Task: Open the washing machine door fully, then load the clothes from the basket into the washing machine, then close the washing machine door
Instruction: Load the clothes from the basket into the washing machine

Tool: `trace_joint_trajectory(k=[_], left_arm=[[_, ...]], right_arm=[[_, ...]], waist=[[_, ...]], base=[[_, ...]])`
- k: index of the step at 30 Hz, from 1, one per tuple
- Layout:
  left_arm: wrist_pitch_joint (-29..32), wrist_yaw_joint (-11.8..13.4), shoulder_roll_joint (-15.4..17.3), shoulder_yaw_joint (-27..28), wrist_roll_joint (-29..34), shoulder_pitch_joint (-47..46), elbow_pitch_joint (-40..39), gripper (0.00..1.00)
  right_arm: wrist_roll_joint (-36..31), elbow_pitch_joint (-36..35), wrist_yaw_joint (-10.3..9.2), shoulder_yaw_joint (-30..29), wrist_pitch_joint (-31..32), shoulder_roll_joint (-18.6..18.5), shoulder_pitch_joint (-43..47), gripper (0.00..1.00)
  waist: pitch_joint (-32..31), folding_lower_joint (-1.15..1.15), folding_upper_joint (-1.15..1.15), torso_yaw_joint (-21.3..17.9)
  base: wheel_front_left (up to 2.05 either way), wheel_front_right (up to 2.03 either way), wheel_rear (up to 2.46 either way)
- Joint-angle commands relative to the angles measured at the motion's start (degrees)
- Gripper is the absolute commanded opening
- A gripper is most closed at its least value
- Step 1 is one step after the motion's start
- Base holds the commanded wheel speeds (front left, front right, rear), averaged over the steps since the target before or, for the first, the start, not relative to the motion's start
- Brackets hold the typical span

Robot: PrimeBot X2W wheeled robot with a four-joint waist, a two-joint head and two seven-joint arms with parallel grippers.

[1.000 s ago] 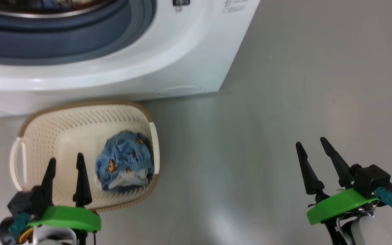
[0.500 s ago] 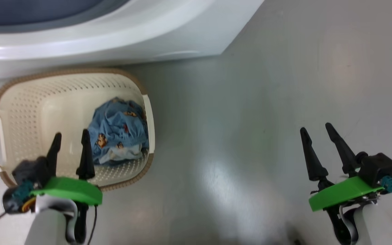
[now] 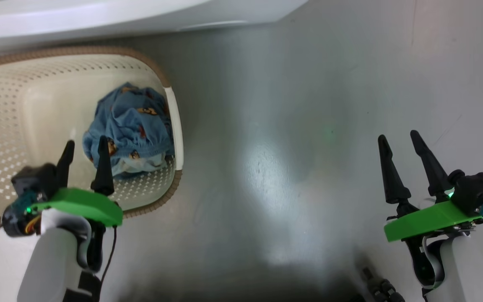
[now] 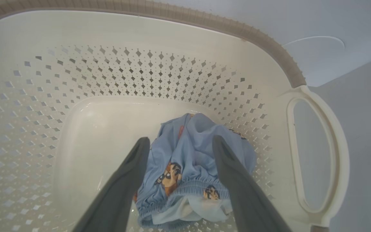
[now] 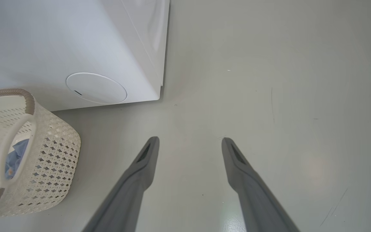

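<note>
Left gripper [image 3: 86, 141] hangs over the basket [image 3: 15, 105], fingers spread, nothing held. The blue bear-print clothes [image 3: 128, 126] lie bunched inside (by the right handle). Right gripper [image 3: 398, 135] is spread too, over grey floor [image 3: 287, 126]. Washing machine [image 3: 99, 16] stands just behind the basket.

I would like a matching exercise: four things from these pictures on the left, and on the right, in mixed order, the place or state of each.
1 clothes
2 basket
3 left gripper
4 right gripper

a open, over bare floor
b on the floor by the washing machine
c open, over the basket
d bunched in the basket

Pairs: 1-d, 2-b, 3-c, 4-a
</note>
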Motion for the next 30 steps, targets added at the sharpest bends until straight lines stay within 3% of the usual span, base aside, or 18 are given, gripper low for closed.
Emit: trace_joint_trajectory(k=[1,17,30], left_arm=[[-0.36,-0.55,1.46,1.49,0.35,0.27,0.37,1.0],[0.03,-1.97,2.8,-2.65,-3.29,-9.27,13.2,1.0],[9.9,-2.02,6.62,-12.14,-14.6,-18.62,23.01,1.0]], right_arm=[[-0.78,-0.88,0.09,0.82,-0.27,0.25,0.75,1.0],[-1.0,-1.56,0.09,0.14,-0.27,0.93,0.46,1.0],[-1.01,-1.76,0.09,0.66,-0.27,1.0,-0.23,1.0]], waist=[[1.6,0.0,0.0,-0.16],[5.33,0.0,0.0,-0.2],[7.9,0.0,0.0,-1.78]], base=[[0.0,0.0,0.0],[0.0,0.0,0.0],[0.0,0.0,0.0]])
